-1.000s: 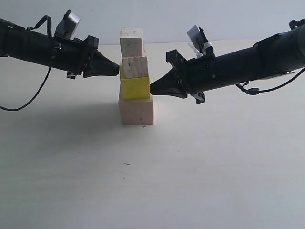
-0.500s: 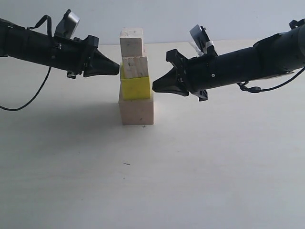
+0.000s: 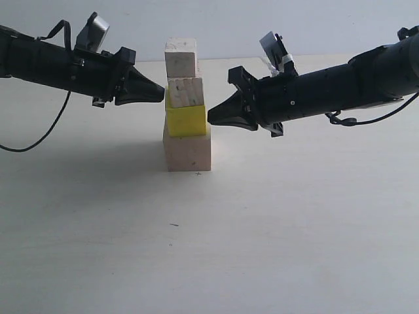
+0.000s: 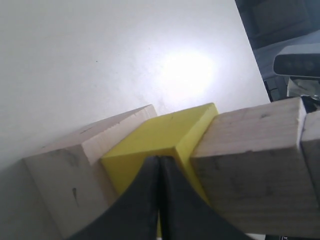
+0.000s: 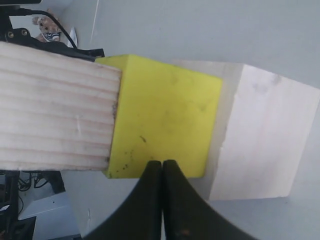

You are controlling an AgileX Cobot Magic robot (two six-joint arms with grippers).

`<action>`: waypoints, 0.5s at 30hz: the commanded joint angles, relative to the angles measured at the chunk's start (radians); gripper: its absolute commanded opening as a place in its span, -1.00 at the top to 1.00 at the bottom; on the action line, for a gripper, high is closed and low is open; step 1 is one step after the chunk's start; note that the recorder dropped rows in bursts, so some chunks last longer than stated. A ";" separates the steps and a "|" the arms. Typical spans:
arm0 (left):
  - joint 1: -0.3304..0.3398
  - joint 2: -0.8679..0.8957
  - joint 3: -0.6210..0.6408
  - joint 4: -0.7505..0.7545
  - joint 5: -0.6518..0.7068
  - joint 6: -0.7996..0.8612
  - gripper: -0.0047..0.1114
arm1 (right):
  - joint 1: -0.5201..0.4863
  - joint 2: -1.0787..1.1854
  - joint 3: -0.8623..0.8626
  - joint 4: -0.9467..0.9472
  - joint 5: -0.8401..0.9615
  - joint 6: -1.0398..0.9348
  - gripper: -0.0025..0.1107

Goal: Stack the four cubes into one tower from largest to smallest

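The tower stands mid-table: a large pale wood cube (image 3: 188, 151) at the bottom, a yellow cube (image 3: 186, 122) on it, a medium pale cube (image 3: 186, 93) above that, and another pale cube (image 3: 181, 57) on top. My left gripper (image 3: 162, 95) is shut and empty, its tip at the tower's left side level with the medium cube. My right gripper (image 3: 209, 118) is shut and empty, its tip against or just off the yellow cube's right face. In the wrist views each gripper, left (image 4: 159, 160) and right (image 5: 162, 163), points at the yellow cube (image 4: 165, 131) (image 5: 165, 112).
The pale table (image 3: 209, 248) spreads wide in front of the tower. A black cable (image 3: 46, 134) hangs from the left arm, and another (image 3: 366, 121) from the right arm. A small dark speck (image 3: 173, 225) lies on the table in front.
My right gripper's tip has lifted slightly along the yellow cube's right face, staying shut. The left arm and the tower have not moved.
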 commanded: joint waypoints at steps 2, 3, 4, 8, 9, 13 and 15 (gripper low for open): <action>-0.006 0.000 -0.008 -0.014 0.009 0.009 0.92 | 0.002 -0.002 -0.009 0.005 0.018 -0.026 0.96; -0.006 0.000 -0.008 -0.014 0.009 0.009 0.92 | 0.002 -0.002 -0.009 0.005 0.020 -0.026 0.96; -0.006 0.000 -0.008 -0.014 0.009 0.009 0.92 | 0.002 -0.002 -0.009 0.005 0.020 -0.026 0.96; -0.006 0.000 -0.008 -0.014 0.009 0.009 0.92 | 0.002 -0.002 -0.009 0.005 0.033 -0.036 0.96; -0.006 0.000 -0.008 -0.014 0.009 0.009 0.92 | 0.002 -0.002 -0.009 0.005 0.034 -0.041 0.96; -0.006 0.000 -0.008 -0.014 0.009 0.009 0.92 | 0.002 -0.002 -0.009 0.005 0.034 -0.043 0.96; -0.006 0.000 -0.008 -0.014 0.009 0.009 0.92 | 0.002 -0.002 -0.009 0.005 0.034 -0.049 0.96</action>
